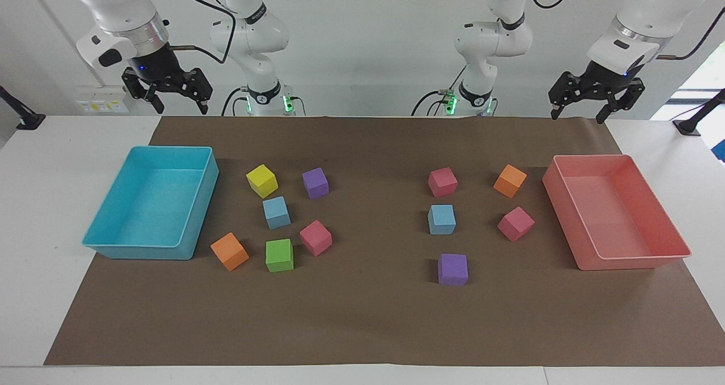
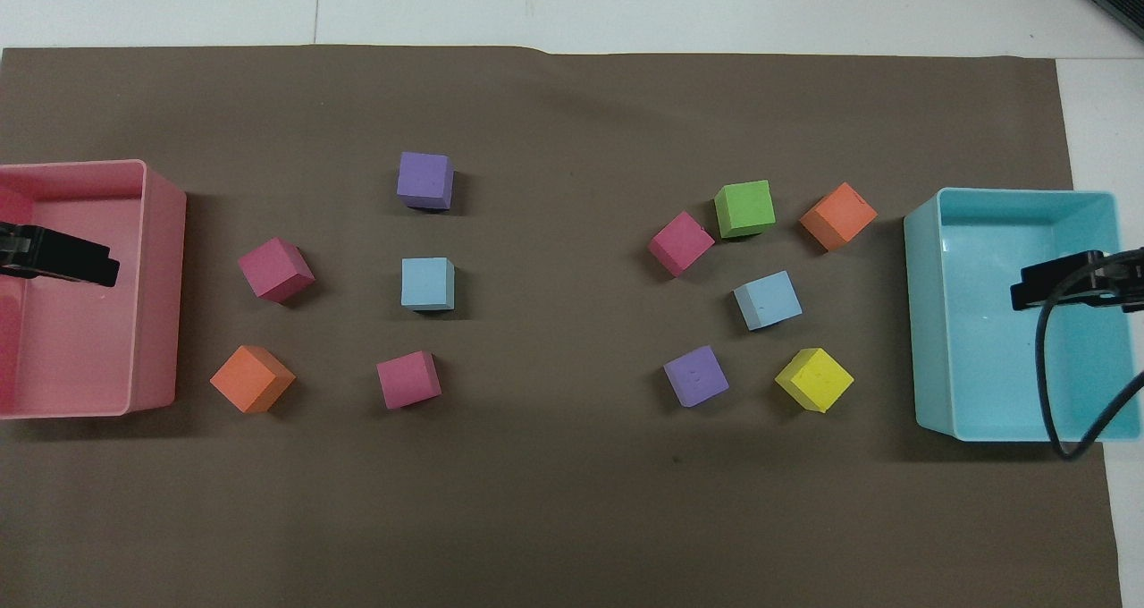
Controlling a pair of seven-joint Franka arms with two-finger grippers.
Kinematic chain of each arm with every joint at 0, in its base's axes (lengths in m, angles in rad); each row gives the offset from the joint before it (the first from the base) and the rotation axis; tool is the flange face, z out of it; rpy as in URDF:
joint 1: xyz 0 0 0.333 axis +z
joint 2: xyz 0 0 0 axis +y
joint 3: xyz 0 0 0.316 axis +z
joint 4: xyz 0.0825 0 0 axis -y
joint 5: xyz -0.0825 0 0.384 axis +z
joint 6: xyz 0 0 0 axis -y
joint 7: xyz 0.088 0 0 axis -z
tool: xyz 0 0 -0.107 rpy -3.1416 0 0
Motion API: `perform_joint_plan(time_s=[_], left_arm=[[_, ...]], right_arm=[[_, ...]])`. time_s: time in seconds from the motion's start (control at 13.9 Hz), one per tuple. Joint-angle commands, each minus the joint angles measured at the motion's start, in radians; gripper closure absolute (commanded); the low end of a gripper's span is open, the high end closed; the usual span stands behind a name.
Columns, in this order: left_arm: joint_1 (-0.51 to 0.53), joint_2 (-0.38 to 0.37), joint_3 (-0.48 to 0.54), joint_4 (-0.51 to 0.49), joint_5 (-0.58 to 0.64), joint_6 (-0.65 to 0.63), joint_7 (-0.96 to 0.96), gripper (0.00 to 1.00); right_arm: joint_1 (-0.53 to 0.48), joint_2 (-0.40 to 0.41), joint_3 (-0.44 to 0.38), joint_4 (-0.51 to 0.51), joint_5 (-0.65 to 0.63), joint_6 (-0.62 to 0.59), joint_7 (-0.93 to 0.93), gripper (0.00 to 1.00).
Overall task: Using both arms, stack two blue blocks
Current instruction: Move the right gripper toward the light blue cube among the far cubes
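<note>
**Two blue blocks, unstacked, both grippers raised**

No readable writing, brand or label on any item.

Blue block A (image 1: 276,212): matte light sky-blue cube, flat on the brown mat (image 1: 362,328), in the cluster toward the right arm's end of the table. Turned slightly off the mat's edges. Neighbours: yellow cube (image 1: 262,180) and purple cube (image 1: 315,182) nearer the robots; green cube (image 1: 279,255), orange cube (image 1: 229,251) and pink cube (image 1: 315,237) toward the table's front edge.

Blue block B (image 1: 442,219): same colour, same size, in the cluster toward the left arm's end. Sits nearly square to the mat's edges. A cube has no long axis. The two blocks are well apart, neither touching any other cube.

Turquoise bin (image 1: 195,226): at the right arm's end of the mat.

Pink bin (image 1: 589,260): at the left arm's end.

Right gripper (image 1: 177,105): raised over the turquoise bin's end of the table about midway between the front and back edges, fingers spread, holding nothing.

Left gripper (image 1: 578,112): raised likewise at the pink bin's end, fingers spread, holding nothing.
</note>
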Motion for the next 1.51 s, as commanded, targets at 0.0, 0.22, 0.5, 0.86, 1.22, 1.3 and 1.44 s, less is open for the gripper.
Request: perform_joint_plan(time_s=[0.0, 0.22, 0.5, 0.86, 1.22, 1.3, 1.44], left_arm=[[0.005, 0.003, -0.008, 0.021, 0.017, -0.027, 0.0, 0.0], [0.005, 0.005, -0.008, 0.021, 0.012, -0.014, 0.005, 0.0], [0.012, 0.003, -0.008, 0.021, 0.012, -0.017, 0.005, 0.0], [0.014, 0.003, -0.002, 0.021, 0.012, -0.022, 0.005, 0.0], [0.012, 0.005, -0.002, 0.021, 0.012, -0.022, 0.005, 0.0], [0.012, 0.003, -0.002, 0.021, 0.012, -0.022, 0.005, 0.0], [0.014, 0.003, -0.002, 0.021, 0.012, -0.022, 0.005, 0.0]], right_arm=[[-0.001, -0.004, 0.002, -0.025, -0.035, 0.081, 0.002, 0.0], [0.001, -0.013, 0.002, -0.038, -0.041, 0.091, 0.002, 0.0], [0.0, -0.013, 0.004, -0.036, -0.04, 0.085, 0.001, 0.0], [0.0, -0.013, 0.005, -0.036, -0.038, 0.085, -0.001, 0.0], [0.003, -0.017, 0.016, -0.038, -0.038, 0.074, -0.007, 0.0], [0.003, -0.018, 0.026, -0.039, -0.038, 0.074, -0.006, 0.0], [0.003, -0.021, 0.037, -0.05, -0.037, 0.074, -0.006, 0.0]])
